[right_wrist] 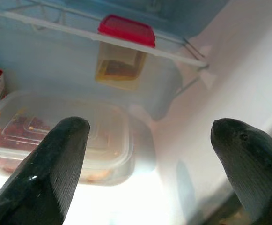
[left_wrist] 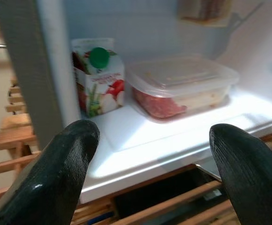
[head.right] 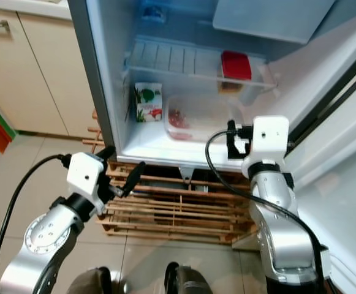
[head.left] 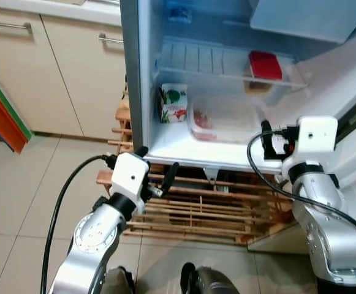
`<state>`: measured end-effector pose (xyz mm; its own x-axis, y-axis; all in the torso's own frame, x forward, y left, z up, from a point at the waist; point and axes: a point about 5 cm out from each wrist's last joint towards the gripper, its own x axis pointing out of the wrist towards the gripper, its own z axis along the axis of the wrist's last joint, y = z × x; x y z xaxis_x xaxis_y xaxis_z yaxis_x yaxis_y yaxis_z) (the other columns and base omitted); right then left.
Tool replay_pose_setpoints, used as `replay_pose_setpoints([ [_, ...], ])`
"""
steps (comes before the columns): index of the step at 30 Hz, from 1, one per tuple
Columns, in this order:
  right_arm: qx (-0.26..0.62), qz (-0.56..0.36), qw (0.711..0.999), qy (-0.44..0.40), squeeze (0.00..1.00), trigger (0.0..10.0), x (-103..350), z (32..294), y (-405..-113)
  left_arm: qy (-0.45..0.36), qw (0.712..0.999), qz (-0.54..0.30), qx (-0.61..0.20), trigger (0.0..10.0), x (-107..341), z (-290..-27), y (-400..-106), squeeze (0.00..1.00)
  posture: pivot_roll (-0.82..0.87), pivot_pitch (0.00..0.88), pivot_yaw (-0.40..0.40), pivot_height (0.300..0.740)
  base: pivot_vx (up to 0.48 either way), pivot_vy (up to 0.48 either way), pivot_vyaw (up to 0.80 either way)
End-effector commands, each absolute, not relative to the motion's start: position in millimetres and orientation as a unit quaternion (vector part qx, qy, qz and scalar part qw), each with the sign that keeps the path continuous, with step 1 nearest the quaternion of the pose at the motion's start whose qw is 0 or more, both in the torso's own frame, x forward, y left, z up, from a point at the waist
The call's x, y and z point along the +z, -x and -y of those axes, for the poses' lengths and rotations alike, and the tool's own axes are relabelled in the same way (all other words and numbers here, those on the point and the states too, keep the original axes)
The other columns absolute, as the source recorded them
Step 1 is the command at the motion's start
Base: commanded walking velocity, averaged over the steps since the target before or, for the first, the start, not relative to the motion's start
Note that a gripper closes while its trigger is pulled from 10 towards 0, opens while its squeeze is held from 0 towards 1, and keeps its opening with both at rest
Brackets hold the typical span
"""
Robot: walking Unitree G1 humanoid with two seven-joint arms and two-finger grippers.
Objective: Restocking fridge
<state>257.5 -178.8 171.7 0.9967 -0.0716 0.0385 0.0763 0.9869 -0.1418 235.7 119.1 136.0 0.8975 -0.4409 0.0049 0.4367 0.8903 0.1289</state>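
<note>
The fridge (head.left: pixel 142 73) is standing open ahead, its bottom shelf (head.left: pixel 184 147) carrying a juice carton (head.left: pixel 174 103) beside a clear lidded container (head.left: pixel 222 119). Both pincers are hovering empty, fingers spread: left pincer (head.left: pixel 158 164) below the shelf edge, right pincer (head.left: pixel 269 139) at its front.

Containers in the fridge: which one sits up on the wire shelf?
The red-lidded container, on the wire shelf at the right. The clear plastic container lies on the fridge floor below, beside the juice carton.
</note>
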Motion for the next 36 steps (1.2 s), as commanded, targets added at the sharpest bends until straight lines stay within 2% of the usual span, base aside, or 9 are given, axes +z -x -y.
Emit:
replay_pose_setpoints([
  [1, -0.009, 0.021, 0.998, 0.058, 0.00, 10.0, 161, 179, -246, -0.063, 0.977, 0.015, -0.201, 10.0, 136, -125, -241, 0.00, 0.03, 0.076, -0.099, 0.740, 0.000, 0.000, 0.00],
  [8, 0.005, -0.008, 0.999, 0.044, 0.00, 10.0, 135, 186, -234, -0.058, 0.988, -0.014, -0.140, 10.0, 124, -138, -238, 0.00, 0.02, 0.038, -0.073, 0.740, 0.000, 0.000, 0.00],
  [10, 0.009, -0.035, 0.997, 0.064, 0.00, 10.0, 110, 196, -216, -0.079, 0.992, -0.014, -0.101, 10.0, 120, -152, -229, 0.00, 0.02, 0.012, -0.068, 0.740, 0.000, 0.000, 0.00],
  [13, 0.016, -0.063, 0.994, 0.090, 0.00, 10.0, 83, 206, -199, -0.115, 0.989, 0.014, -0.097, 10.0, 125, -158, -222, 0.00, 0.03, 0.000, -0.064, 0.740, 0.000, 0.000, 0.00],
  [18, 0.011, -0.078, 0.993, 0.084, 0.00, 10.0, 62, 208, -202, -0.116, 0.990, 0.014, -0.085, 10.0, 125, -158, -223, 0.00, 0.03, 0.000, -0.058, 0.740, 0.000, 0.000, 0.00],
  [20, 0.012, -0.068, 0.995, 0.071, 0.00, 10.0, 56, 199, -212, -0.120, 0.990, 0.013, -0.075, 10.0, 126, -155, -233, 0.00, 0.04, 0.000, -0.055, 0.740, 0.000, 0.000, 0.00],
  [25, 0.011, -0.036, 0.997, 0.062, 0.00, 10.0, 62, 190, -232, -0.102, 0.993, 0.012, -0.065, 10.0, 126, -158, -245, 0.00, 0.04, 0.000, -0.051, 0.740, 0.000, 0.000, 0.00],
  [30, 0.015, -0.019, 0.998, 0.059, 0.00, 10.0, 62, 188, -238, -0.101, 0.993, 0.013, -0.067, 10.0, 126, -155, -247, 0.00, 0.04, 0.000, -0.054, 0.740, 0.000, 0.000, 0.00],
  [36, 0.015, -0.011, 0.997, 0.068, 0.00, 10.0, 63, 192, -244, -0.092, 0.993, 0.011, -0.069, 10.0, 124, -152, -251, 0.00, 0.04, 0.000, -0.065, 0.740, 0.000, 0.441, 0.00],
])
